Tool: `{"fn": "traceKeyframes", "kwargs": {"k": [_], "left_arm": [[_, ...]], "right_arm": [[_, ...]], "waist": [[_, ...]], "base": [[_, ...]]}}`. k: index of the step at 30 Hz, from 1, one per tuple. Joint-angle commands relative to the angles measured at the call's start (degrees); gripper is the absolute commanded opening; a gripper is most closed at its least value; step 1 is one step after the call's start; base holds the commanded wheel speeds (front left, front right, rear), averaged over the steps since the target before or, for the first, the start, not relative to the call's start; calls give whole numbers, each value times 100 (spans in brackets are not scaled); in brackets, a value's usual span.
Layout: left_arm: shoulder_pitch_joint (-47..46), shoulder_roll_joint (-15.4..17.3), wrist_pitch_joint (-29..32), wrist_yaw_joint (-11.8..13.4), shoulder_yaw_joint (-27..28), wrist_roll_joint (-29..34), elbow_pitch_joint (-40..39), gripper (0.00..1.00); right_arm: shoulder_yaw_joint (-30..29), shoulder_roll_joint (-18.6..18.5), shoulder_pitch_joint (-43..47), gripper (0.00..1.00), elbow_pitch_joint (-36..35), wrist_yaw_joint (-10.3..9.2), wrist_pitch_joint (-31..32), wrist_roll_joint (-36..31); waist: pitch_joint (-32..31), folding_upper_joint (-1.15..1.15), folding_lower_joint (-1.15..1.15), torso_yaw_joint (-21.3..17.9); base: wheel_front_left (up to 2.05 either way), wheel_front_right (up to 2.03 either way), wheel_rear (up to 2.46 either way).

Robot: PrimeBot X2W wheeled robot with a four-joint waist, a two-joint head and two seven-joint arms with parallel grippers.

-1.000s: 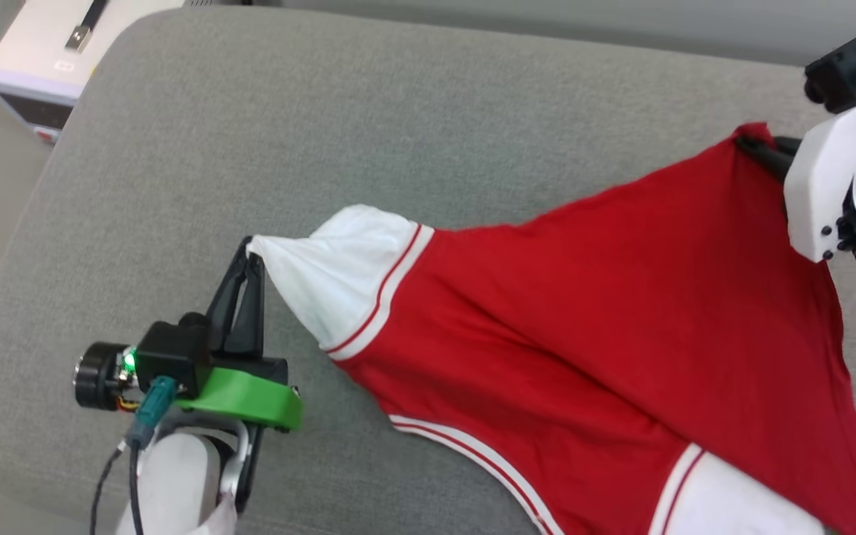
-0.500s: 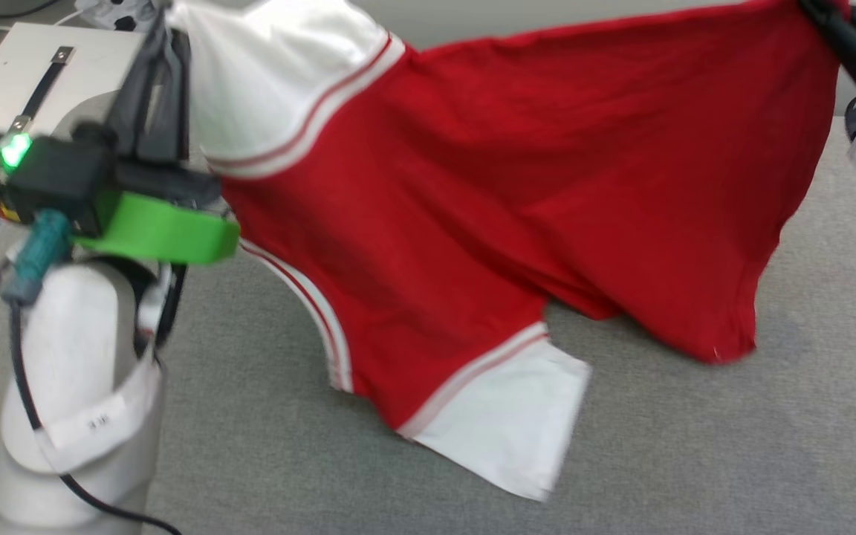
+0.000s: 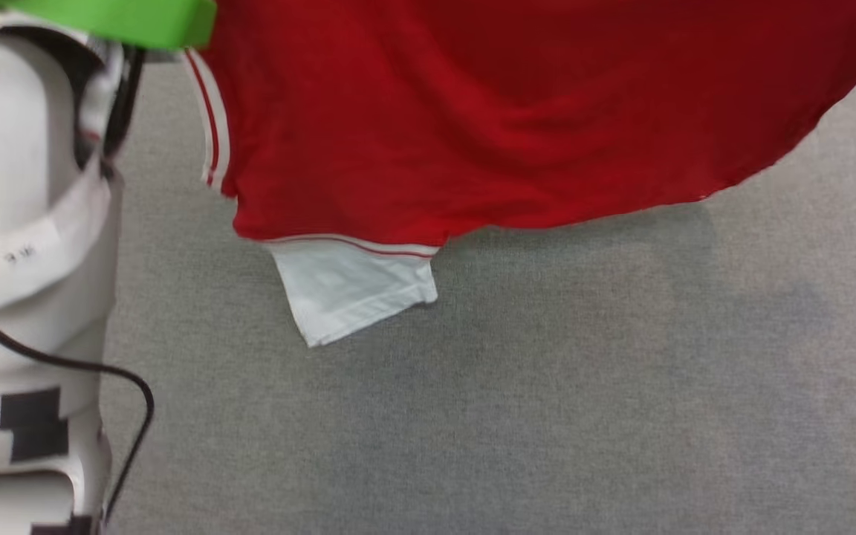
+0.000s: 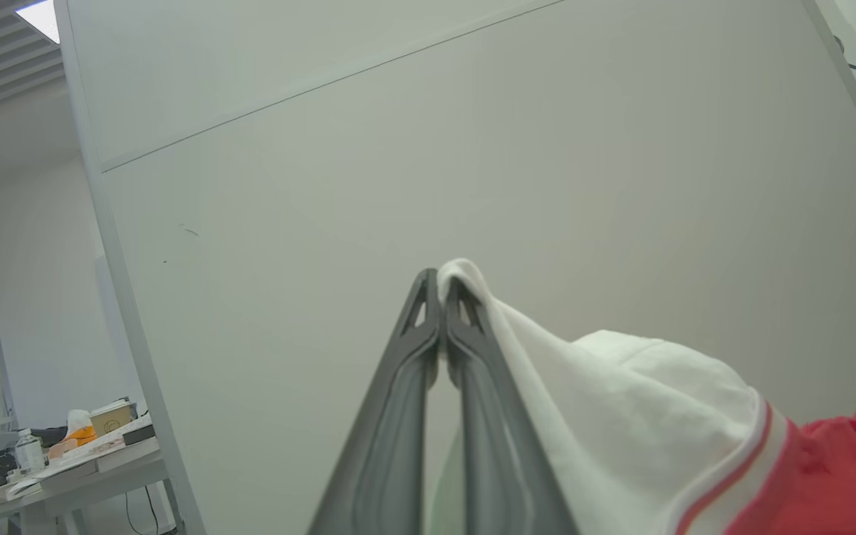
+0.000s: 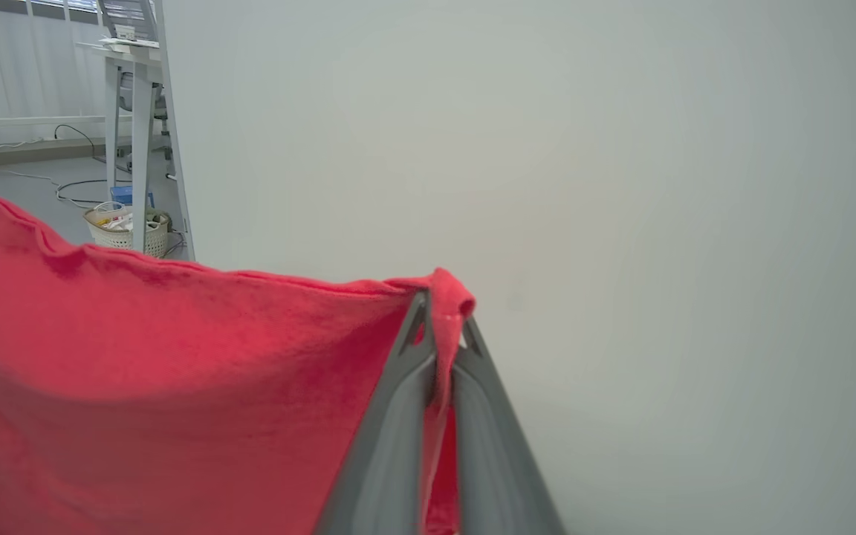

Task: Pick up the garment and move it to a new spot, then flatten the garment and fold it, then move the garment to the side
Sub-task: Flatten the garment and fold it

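The garment, a red T-shirt with white sleeves and red-white trim, hangs in the air across the top of the head view, one white sleeve dangling lowest over the grey cushion. In the left wrist view my left gripper is shut on the tip of the other white sleeve. The right wrist view has my right gripper shut on a red corner of the garment, which spreads away to the left. The shirt's front print is hidden.
A wide grey cushion lies under the hanging shirt. My pale left forearm with a black cable stands at the head view's left edge. A white partition wall faces both wrists; a desk and a basket sit beyond it.
Both arms have lifted the garment off the cushion and high up; it now hangs stretched between them. The head view has shifted too, and the fingers of both grippers are out of its sight.
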Motion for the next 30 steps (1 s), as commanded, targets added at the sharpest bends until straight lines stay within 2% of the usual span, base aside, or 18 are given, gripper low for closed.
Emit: {"fn": "traceKeyframes", "kwargs": {"k": [1,7,14,23,30], "left_arm": [[-323,63,5,-23,-29,-93,95,0],[-1619,252,-16,-34,-135,-266,661,0],[-3287,514,-293,-38,-439,-580,1617,0],[-4890,727,-580,-39,-794,-839,2666,0],[-5279,780,-717,-39,-1020,-1009,3205,0]], "right_arm": [[-103,87,-229,0,-20,-3,33,-117],[-316,314,-1317,0,160,-3,262,-570],[-221,701,-2905,0,945,-3,142,-1112],[152,1088,-4563,0,2202,-3,-406,-1374],[445,1261,-5136,0,3010,-3,-794,-1296]], "waist": [[448,0,0,-42],[1361,0,0,-108],[2204,0,0,-244],[2627,0,0,-348],[2753,0,0,-338]], "base": [[0,0,0],[0,0,0],[0,0,0],[0,0,0],[0,0,0]]}}
